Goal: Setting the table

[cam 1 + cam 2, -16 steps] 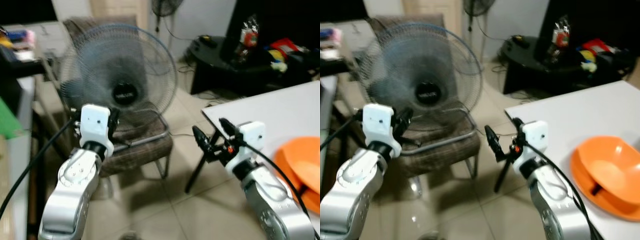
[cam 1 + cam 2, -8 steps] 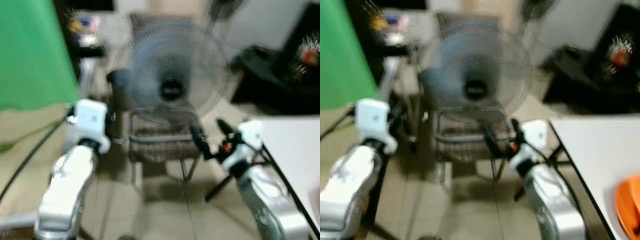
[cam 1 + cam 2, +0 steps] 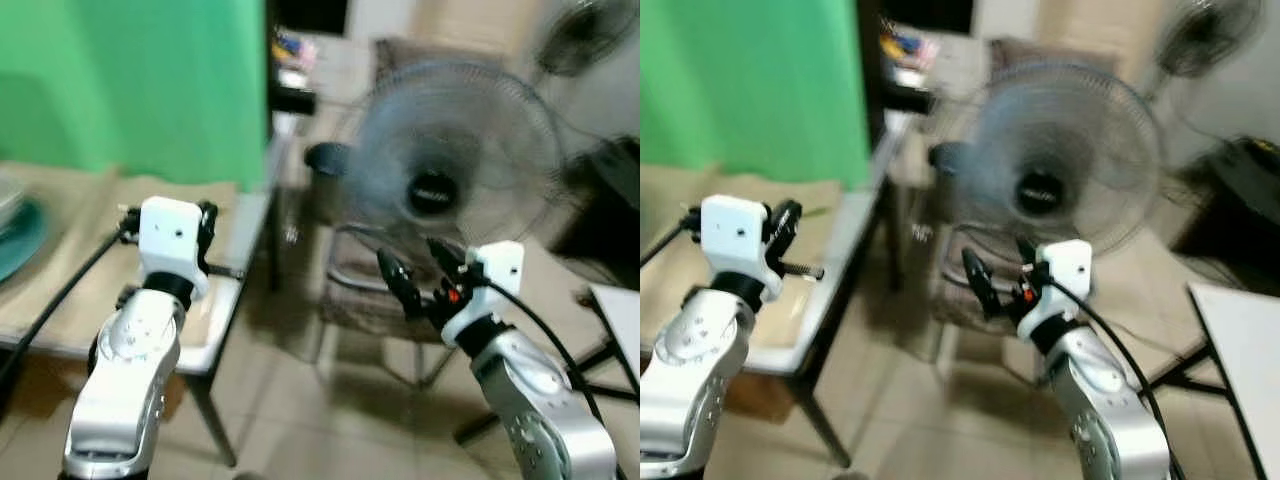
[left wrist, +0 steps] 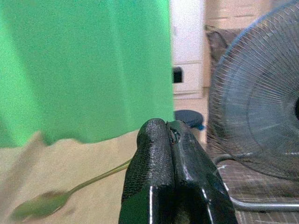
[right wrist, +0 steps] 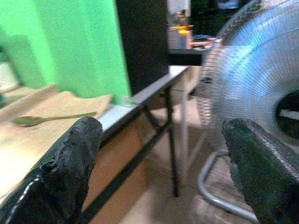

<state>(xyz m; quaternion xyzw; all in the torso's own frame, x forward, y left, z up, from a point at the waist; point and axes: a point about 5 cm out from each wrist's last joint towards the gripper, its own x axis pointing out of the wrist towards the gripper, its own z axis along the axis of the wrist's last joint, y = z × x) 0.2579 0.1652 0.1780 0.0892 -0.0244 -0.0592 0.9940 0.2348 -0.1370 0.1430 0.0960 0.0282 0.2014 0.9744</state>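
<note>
Left eye view: I held both arms raised, left gripper (image 4: 175, 179) pinched closed and empty, right gripper (image 3: 420, 275) spread wide and empty. Farther off, a green spoon (image 5: 46, 118) lay on the tan-covered table (image 3: 70, 290), beside a fan (image 3: 450, 180).

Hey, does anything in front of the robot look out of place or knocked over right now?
Nothing looks spilled or toppled. One oddity: a big fan stands on the seat of a chair beside the table, rather than on the floor. A green spoon lies flat on the table's brown cover.
</note>
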